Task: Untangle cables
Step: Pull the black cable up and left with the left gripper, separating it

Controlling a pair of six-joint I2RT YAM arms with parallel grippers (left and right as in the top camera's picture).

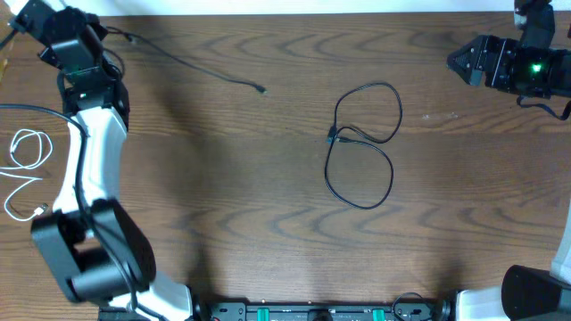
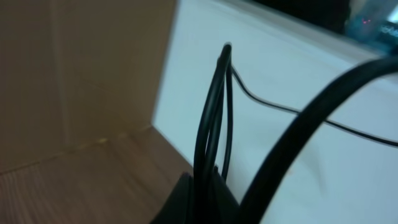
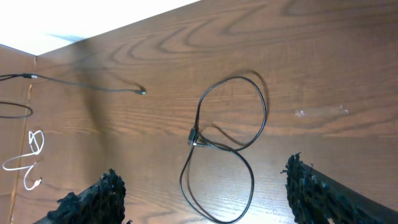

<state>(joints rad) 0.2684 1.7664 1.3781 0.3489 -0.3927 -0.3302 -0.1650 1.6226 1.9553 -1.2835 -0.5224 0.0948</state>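
A black cable [image 1: 361, 143] lies in a figure-eight loop at the table's middle; it also shows in the right wrist view [image 3: 227, 137]. A second black cable [image 1: 192, 67] runs from my left gripper [image 1: 36, 20] at the far left corner to its plug end near the middle back. In the left wrist view my left gripper [image 2: 208, 193] is shut on several strands of this black cable [image 2: 214, 112]. A white cable [image 1: 25, 169] lies bunched at the left edge. My right gripper [image 1: 459, 62] is open and empty at the far right, its fingers [image 3: 202, 199] spread wide.
A thick black arm wire [image 2: 298, 130] crosses the left wrist view. A thin dark cord [image 1: 31, 110] runs near the left arm at the left edge. A cardboard wall [image 2: 81, 68] stands beyond the table's far left corner.
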